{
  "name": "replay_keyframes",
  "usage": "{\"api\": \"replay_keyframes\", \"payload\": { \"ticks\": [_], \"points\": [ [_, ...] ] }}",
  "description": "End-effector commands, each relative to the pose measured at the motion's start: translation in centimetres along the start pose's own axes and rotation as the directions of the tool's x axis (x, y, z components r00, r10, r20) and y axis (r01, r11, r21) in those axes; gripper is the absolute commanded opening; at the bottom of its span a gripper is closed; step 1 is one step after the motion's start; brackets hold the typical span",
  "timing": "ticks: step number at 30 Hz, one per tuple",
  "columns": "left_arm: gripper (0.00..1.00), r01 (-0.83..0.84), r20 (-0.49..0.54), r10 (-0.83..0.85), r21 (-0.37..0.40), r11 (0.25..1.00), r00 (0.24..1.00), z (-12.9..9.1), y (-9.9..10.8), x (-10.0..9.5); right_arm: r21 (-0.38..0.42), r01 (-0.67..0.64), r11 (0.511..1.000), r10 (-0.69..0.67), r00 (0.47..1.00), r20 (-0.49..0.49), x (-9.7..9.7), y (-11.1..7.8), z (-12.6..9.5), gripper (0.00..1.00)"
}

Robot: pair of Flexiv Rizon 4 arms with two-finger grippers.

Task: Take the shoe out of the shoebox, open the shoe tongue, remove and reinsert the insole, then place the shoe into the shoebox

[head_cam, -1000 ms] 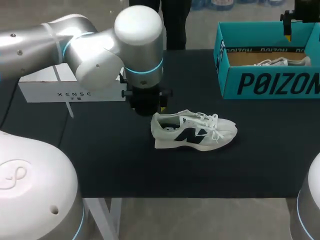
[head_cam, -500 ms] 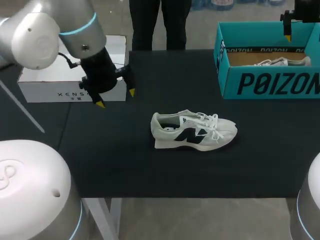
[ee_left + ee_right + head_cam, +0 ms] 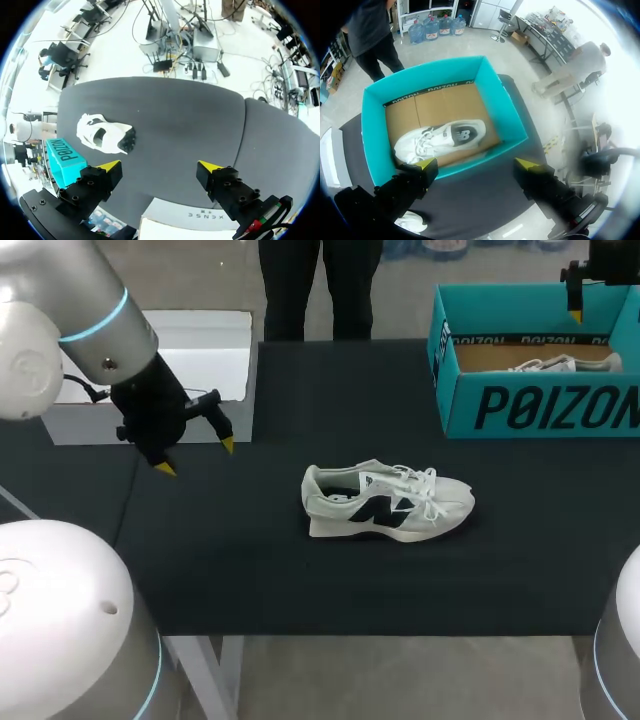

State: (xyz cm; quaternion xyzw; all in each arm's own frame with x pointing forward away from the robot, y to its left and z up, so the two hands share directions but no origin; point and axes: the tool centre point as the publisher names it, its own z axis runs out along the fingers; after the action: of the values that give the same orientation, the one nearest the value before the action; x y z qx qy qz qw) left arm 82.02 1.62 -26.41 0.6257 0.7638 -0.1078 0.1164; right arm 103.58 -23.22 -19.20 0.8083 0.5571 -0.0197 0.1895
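Black table [image 3: 300,580], head view: shoe [image 3: 385,502] sits upright near centre, toe to 3 o'clock, heel to 9, nothing touching it. Laces look loosely done up and the tongue isn't pulled back. Can't tell the insole's state.

Open shoebox [image 3: 540,405] is at 2 o'clock from shoe, well apart. A second shoe [image 3: 440,140] lies inside on the cardboard floor.

- Arms: left gripper [image 3: 196,457] is at 9–10 o'clock from shoe, well apart, above table, fingers spread, empty. The right gripper [image 3: 476,164] is above shoebox, fingers spread, empty.
- Other: white box [image 3: 200,350] at 10 o'clock, beyond left gripper.

My read: take-out looks done. Tongue, insole out/in and return to shoebox all look pending. Neither gripper is on shoe, so an approach comes first.
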Motion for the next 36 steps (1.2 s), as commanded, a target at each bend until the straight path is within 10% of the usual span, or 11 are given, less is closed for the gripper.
{"api": "replay_keyframes", "payload": {
  "ticks": [1, 8, 15, 26, 36],
  "points": [
    [1.00, -0.001, -0.001, 0.001, -0.001, 1.000, 1.000, 0.1, 0.0, 0.0, -0.002, -0.001, 1.000, 0.001, 1.000, 0.000, 0.0, -0.1, 0.0, 1.00],
    [1.00, -0.001, -0.001, 0.001, -0.001, 1.000, 1.000, 0.1, 0.0, 0.0, -0.002, -0.001, 1.000, 0.001, 1.000, 0.000, 0.0, -0.1, 0.0, 1.00],
    [1.00, 0.206, 0.258, -0.243, 0.162, 0.965, 0.935, -0.7, -1.2, 3.8, -0.002, -0.001, 1.000, 0.001, 1.000, 0.000, 0.0, -0.1, 0.0, 1.00],
    [1.00, 0.210, 0.507, -0.588, 0.618, 0.758, 0.631, 1.0, -3.9, 4.4, -0.002, -0.001, 1.000, 0.001, 1.000, 0.000, 0.0, -0.1, 0.0, 1.00],
    [1.00, 0.132, 0.412, -0.792, 0.846, 0.516, 0.451, 3.5, -3.5, 1.2, -0.002, -0.001, 1.000, 0.001, 1.000, 0.000, 0.0, -0.1, 0.0, 1.00]
  ]
}}
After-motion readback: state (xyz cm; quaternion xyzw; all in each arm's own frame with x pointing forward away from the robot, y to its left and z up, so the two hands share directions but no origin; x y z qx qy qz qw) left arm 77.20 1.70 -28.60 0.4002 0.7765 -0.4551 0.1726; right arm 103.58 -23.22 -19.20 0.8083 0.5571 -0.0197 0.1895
